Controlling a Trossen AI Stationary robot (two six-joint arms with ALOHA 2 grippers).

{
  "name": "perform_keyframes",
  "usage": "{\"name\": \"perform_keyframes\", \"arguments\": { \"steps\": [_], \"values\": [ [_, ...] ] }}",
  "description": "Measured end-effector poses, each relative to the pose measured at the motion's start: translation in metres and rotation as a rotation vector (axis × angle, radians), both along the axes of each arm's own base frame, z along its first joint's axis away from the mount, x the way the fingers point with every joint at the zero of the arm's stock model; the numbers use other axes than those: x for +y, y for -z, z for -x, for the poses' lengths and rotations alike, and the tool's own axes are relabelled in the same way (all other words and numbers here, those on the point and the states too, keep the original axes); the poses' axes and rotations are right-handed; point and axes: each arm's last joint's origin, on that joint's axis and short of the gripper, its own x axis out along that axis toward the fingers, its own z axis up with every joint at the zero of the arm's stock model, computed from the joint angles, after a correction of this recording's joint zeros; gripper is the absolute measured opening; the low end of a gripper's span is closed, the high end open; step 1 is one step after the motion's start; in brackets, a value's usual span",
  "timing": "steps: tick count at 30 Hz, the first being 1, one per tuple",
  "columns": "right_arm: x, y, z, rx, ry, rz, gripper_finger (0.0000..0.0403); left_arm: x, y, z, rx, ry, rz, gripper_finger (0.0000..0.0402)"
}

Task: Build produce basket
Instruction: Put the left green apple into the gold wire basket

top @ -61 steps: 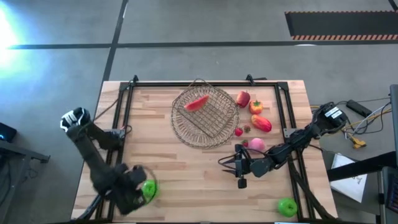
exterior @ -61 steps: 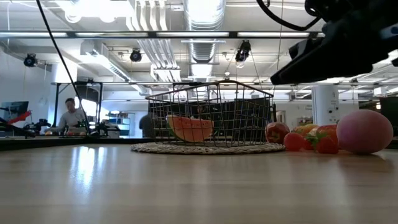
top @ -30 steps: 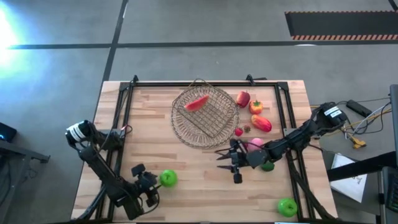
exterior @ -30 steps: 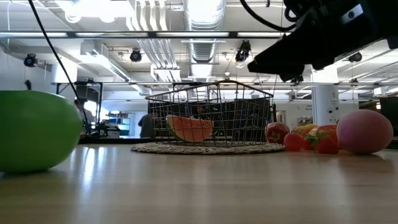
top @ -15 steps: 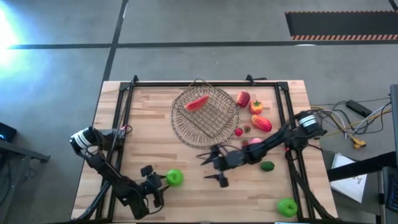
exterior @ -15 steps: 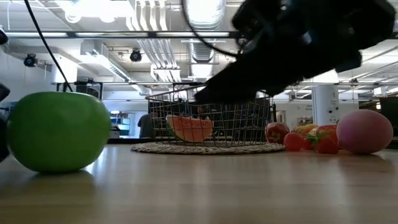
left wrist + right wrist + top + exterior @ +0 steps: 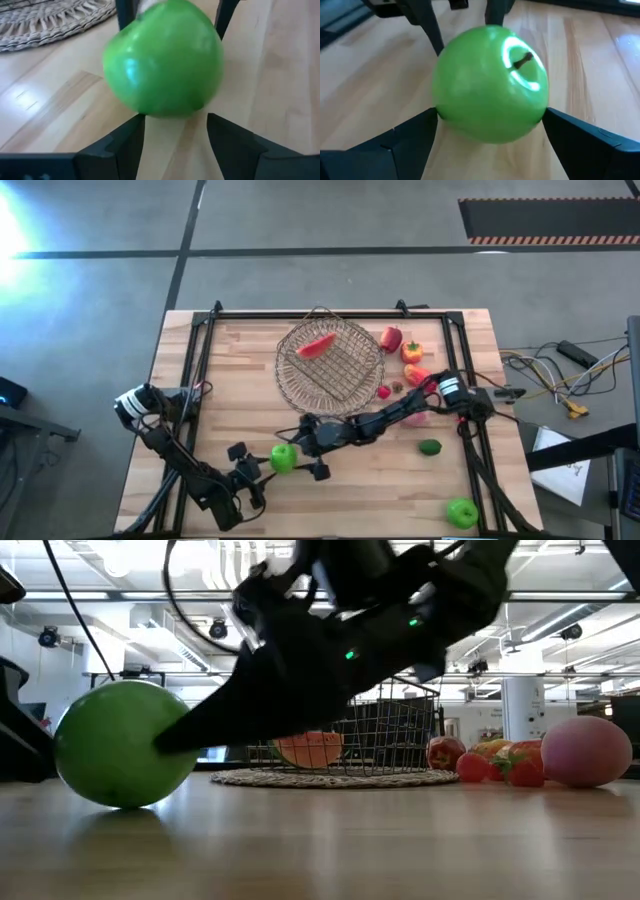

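A bright green apple (image 7: 284,457) rests on the wood table near the front left. My right gripper (image 7: 300,452) reaches in low from the right, open, one finger on each side of the apple (image 7: 490,85). My left gripper (image 7: 252,467) sits low just left of the apple (image 7: 162,57), open, with its fingertips at the fruit's near side. The wire basket (image 7: 345,370) stands on a round woven tray at the far middle and holds a watermelon slice (image 7: 320,345). My right gripper has its two fingers (image 7: 420,130) close beside the green apple's sides, coming in nearly level from the table's right. I cannot tell whether they touch it. The apple sits on the table.
More produce lies right of the basket: a red apple (image 7: 391,338), an orange pepper (image 7: 411,351), a salmon-red piece (image 7: 422,378), a pink fruit (image 7: 585,751). A dark green piece (image 7: 429,446) and a second green apple (image 7: 461,512) lie near the front right.
My right gripper has swept from the table's right side toward the left and down, up to the green apple. The apple has rolled a little toward the table's right, away from my left gripper, which has dropped well down.
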Motion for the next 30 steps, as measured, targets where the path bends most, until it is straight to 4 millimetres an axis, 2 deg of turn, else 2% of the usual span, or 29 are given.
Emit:
{"name": "perform_keyframes", "arguments": {
  "steps": [4,8,14,21,27,30],
  "values": [
    [0.001,-0.001,-0.014,-0.011,-0.009,0.017,0.0348,0.003,0.002,-0.001,0.043,0.017,-0.012,0.0199],
    [-0.002,-0.002,-0.017,-0.022,-0.01,0.022,0.0348,0.009,0.006,0.0,0.052,0.005,-0.027,0.0199],
    [-0.005,-0.002,-0.013,0.01,-0.011,0.016,0.0348,0.012,0.006,-0.001,0.038,-0.004,-0.037,0.0199],
    [-0.007,-0.002,-0.005,0.11,0.077,-0.118,0.0348,0.014,-0.002,0.0,0.066,0.004,-0.017,0.0198],
    [-0.007,0.015,-0.004,0.169,0.086,-0.174,0.0349,0.015,-0.007,-0.001,0.074,0.002,-0.014,0.0198],
    [-0.007,0.015,-0.008,0.163,0.089,-0.177,0.0362,0.018,-0.006,-0.005,0.076,-0.014,-0.01,0.0198]
  ]
}}
